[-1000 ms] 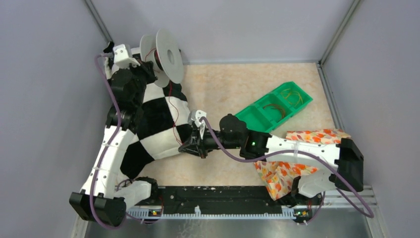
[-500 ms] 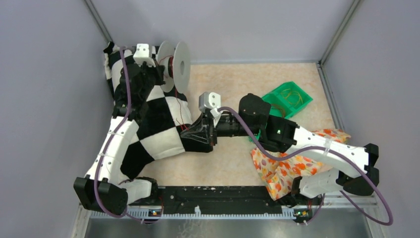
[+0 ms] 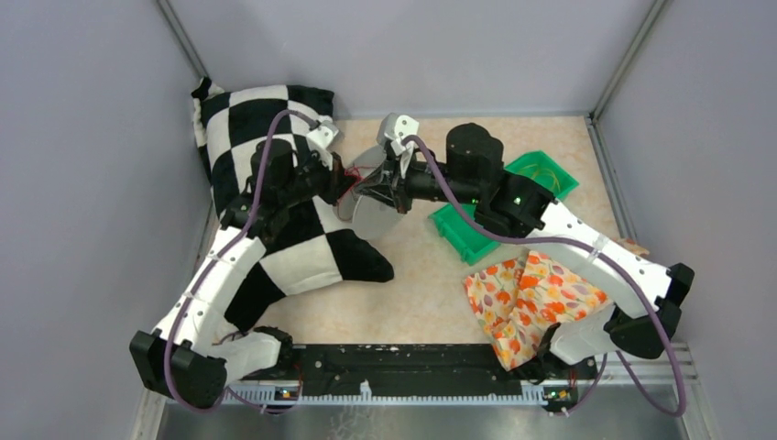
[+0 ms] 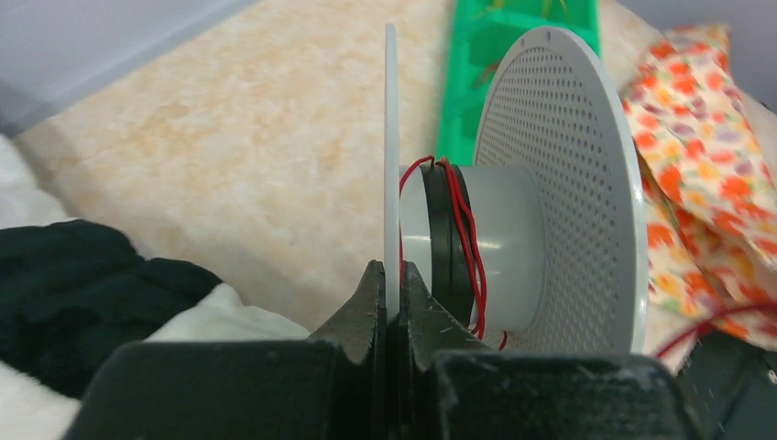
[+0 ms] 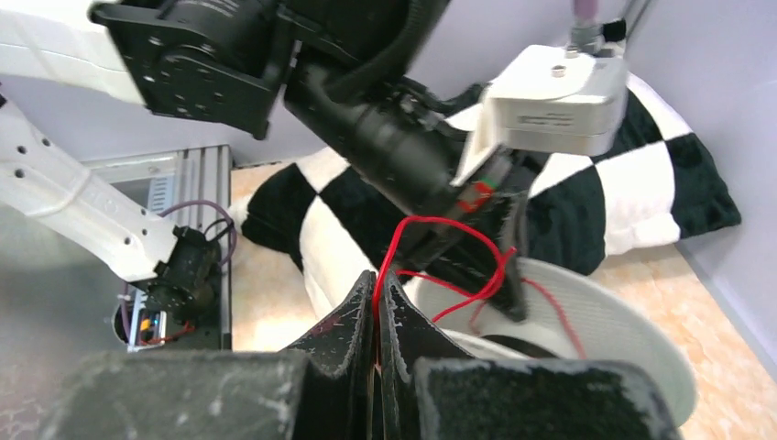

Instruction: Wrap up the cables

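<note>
Beige table [image 3: 431, 293], grey walls: spool [image 4: 559, 183] held left of the table's centre.
Left gripper [image 4: 392, 275] is clamped tight on the spool's thin flange; right gripper [image 5: 377, 286] pinches the red cable [image 4: 467, 234] leading off the hub. A second ago the spool hung over the rear left corner above the checked cloth [image 3: 302, 261]; now it is left of centre, and the right arm has swung back to it, covering part of the green tray [image 3: 463, 234] with its yellowish cables [image 3: 542, 177].
</note>
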Robot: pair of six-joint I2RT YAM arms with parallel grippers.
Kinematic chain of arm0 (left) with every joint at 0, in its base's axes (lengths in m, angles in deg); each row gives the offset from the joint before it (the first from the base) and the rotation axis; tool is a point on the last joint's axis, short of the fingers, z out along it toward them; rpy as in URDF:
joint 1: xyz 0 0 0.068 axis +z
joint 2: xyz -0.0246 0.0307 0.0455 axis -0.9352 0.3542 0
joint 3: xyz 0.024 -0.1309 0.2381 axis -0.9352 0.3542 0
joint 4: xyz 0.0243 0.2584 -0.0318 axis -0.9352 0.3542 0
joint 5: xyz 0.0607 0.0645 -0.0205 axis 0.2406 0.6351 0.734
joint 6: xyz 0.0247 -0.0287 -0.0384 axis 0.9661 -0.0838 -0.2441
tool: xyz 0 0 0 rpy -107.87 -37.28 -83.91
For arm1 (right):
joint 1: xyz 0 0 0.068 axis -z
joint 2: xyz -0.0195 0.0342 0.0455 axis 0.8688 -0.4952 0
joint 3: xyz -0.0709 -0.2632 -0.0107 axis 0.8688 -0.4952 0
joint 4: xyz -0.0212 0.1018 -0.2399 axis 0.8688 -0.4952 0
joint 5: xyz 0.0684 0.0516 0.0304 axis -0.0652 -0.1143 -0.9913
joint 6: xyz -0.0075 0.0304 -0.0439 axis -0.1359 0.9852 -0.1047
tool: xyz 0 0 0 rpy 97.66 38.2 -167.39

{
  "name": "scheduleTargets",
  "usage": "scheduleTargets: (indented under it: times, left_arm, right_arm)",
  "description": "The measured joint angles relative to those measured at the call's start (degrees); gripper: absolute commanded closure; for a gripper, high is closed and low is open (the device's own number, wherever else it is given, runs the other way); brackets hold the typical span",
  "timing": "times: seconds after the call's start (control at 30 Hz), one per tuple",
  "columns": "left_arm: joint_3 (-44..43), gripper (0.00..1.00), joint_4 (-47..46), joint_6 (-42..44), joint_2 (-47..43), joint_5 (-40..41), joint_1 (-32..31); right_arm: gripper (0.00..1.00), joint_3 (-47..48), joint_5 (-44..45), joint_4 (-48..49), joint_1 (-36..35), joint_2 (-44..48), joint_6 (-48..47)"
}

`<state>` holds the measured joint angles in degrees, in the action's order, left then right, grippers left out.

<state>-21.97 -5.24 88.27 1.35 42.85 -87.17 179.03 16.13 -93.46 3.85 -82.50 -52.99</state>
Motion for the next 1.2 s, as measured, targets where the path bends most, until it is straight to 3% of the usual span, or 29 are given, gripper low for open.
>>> scheduleTargets:
  times: [0.2, 0.43, 0.73, 1.0, 1.2]
  left_arm:
    - [-0.37, 1.00, 8.04, 5.14, -2.97, -8.70, -1.27]
    - [-4.70, 1.00, 18.73, 9.88, -3.23, -15.96, -1.29]
    - [-12.90, 1.00, 24.63, 10.43, 0.68, -25.68, -1.33]
    - [-13.84, 1.00, 17.09, 1.27, 1.79, -29.51, 0.02]
    - [-9.90, 1.00, -0.15, -14.43, 1.60, -31.91, 1.51]
  right_arm:
    - [1.00, -0.20, 1.01, -2.86, 4.37, 1.01, -0.85]
    - [1.00, -10.47, 5.14, -2.91, 14.86, 9.22, 1.03]
    - [1.00, -25.11, 14.29, -3.58, 14.97, 19.67, 3.98]
    - [1.00, -28.83, 15.54, -9.09, 14.97, 23.37, 4.81]
    - [1.00, -33.77, 10.91, -6.58, 15.65, 24.30, 9.84]
